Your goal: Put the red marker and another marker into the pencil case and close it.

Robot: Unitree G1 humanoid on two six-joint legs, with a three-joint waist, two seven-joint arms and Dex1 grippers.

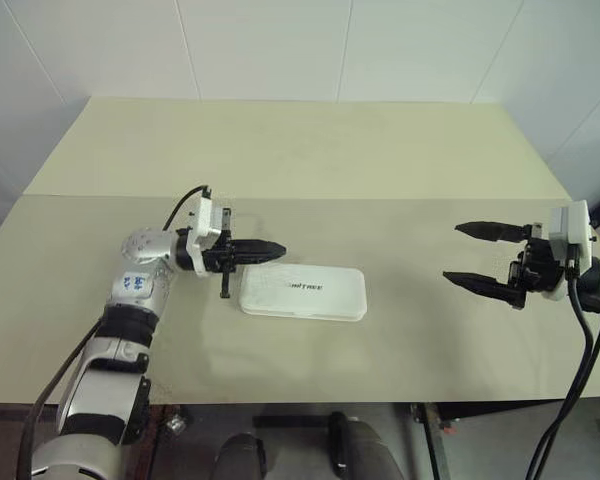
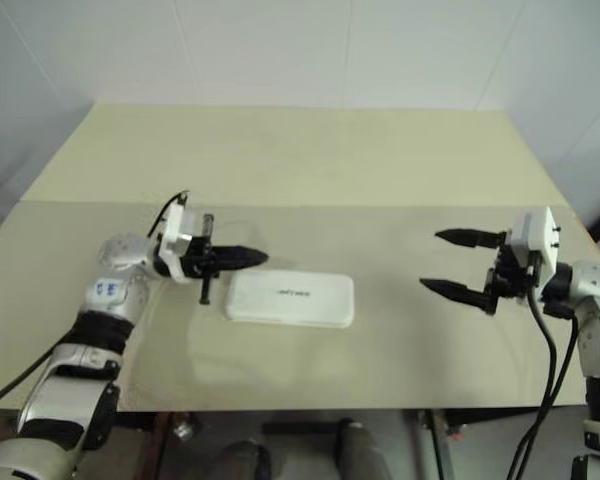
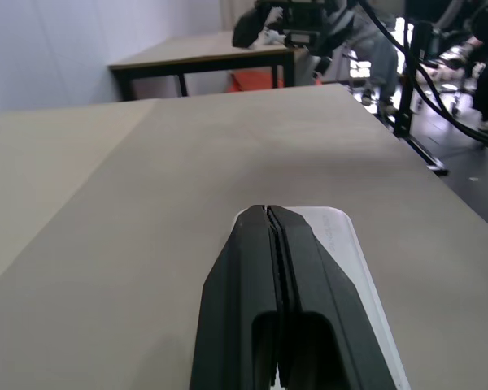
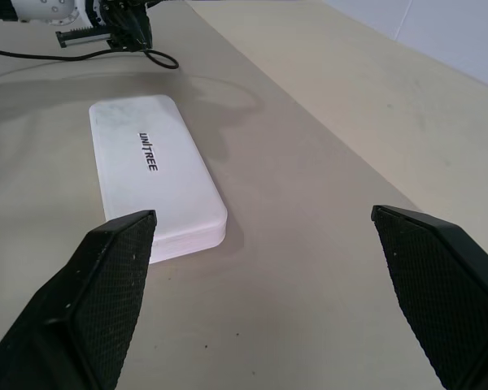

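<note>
Case [image 1: 303, 294] closed, flat on surface [image 1: 310, 160] between both grippers.

Lay lid up with dark logo showing, just beside left gripper [image 1: 268, 250], whose fingers [image 3: 285, 301] stood pressed together, level, tip over the case's near end, holding nothing. Right gripper [image 1: 472, 256] well apart at the other side, fingers [image 4: 106, 284] spread wide and empty, aimed toward the case.

I see bare table [image 1: 400, 160] all around; only the closed pencil case [image 1: 303, 293] at centre blocks my path.
</note>
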